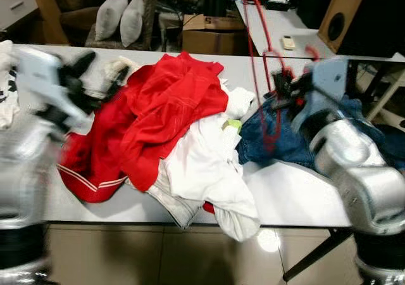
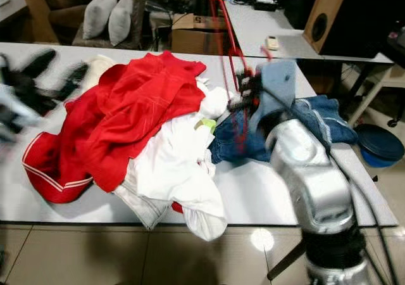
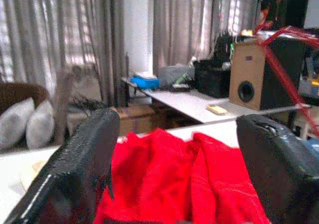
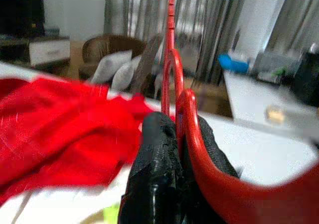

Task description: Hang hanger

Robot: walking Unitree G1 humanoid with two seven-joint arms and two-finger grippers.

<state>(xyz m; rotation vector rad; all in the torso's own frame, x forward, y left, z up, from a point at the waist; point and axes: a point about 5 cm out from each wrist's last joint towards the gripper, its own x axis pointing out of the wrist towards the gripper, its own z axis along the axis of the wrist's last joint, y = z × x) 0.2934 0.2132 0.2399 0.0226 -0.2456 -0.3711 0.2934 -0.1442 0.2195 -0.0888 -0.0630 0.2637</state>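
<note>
The robot's right hand was clenched on a red hanger, holding it upright above the right part of the white tabletop, over a crumpled pair of blue jeans. In the right wrist view the two black fingers pressed together around the hanger's curved red bar. From the jeans, a heap of laundry lay toward nine o'clock: a red garment draped over a white garment. The left hand hovered over the heap's far left edge, its fingers spread apart and holding nothing. Beyond the tabletop, at twelve o'clock, stood a cardboard box, with two grey pillows at eleven o'clock and a wooden speaker at one o'clock.
</note>
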